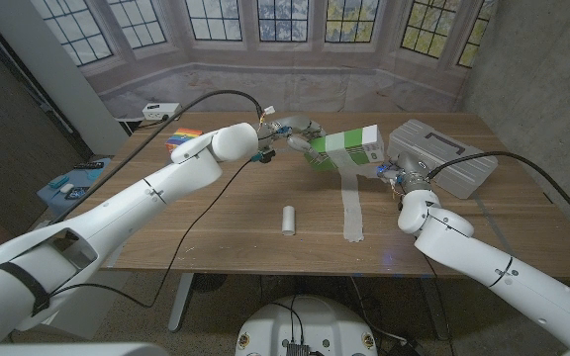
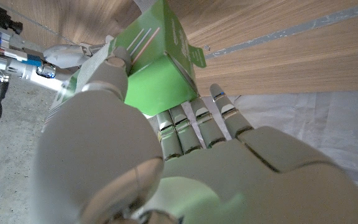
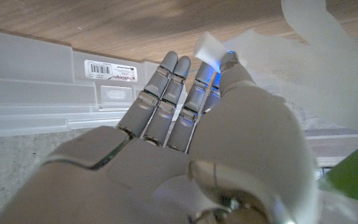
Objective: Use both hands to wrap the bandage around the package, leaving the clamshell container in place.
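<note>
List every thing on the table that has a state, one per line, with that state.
Package: lifted and tilted, held by the left hand.
Bandage: unrolled, a strip lying on the table, its end pinched by the right hand.
Clamshell container: closed, resting on the table.
White roll: rolled up, lying on the table.

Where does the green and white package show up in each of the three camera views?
Head view: the package is right of centre at the table's far side, between both hands.
Left wrist view: upper middle, gripped by the left hand.
Right wrist view: a green corner at the lower right edge.
Shared landmark: the bandage.
</note>
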You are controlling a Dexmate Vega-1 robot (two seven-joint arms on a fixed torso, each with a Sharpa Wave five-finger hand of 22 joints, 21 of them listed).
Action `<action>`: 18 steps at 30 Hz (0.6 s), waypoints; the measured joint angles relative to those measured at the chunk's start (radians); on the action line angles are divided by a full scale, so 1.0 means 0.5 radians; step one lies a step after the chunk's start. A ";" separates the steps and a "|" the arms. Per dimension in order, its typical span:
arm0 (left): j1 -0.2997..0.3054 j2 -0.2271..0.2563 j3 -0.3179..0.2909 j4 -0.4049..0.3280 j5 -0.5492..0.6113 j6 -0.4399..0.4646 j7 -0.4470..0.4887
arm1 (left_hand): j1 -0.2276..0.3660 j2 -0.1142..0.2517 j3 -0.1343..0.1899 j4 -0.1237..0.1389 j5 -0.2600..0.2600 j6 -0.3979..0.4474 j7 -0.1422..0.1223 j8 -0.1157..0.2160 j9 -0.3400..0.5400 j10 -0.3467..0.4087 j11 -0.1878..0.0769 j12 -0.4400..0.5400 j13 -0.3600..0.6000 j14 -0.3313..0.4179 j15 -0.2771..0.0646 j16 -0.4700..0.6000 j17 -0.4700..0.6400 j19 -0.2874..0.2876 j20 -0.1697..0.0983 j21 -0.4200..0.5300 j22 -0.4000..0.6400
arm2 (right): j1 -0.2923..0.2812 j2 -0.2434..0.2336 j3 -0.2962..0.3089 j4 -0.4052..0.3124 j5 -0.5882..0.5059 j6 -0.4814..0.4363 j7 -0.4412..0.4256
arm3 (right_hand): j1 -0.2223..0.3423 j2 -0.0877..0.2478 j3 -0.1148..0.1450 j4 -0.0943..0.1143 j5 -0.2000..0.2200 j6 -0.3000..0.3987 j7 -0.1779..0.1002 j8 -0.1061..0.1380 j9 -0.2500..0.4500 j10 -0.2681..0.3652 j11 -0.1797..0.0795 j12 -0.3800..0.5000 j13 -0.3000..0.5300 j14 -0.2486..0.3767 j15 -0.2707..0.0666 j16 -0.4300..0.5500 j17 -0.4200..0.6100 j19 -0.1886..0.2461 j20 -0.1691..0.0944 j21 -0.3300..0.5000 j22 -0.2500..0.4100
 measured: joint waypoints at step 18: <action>0.029 0.039 -0.007 -0.054 -0.011 0.014 -0.059 | -0.002 -0.002 0.000 0.000 0.011 0.000 0.000 0.000 0.000 0.000 0.000 0.000 0.010 0.000 0.000 0.000 0.000 0.000 0.000 0.000 0.000 | 0.047 -0.037 0.000 0.068 -0.060 0.067 0.063 | 0.010 0.010 -0.006 0.006 0.000 0.000 0.000 0.000 0.000 0.007 -0.007 -0.002 0.001 0.010 -0.003 0.000 0.010 0.000 0.000 0.000 0.000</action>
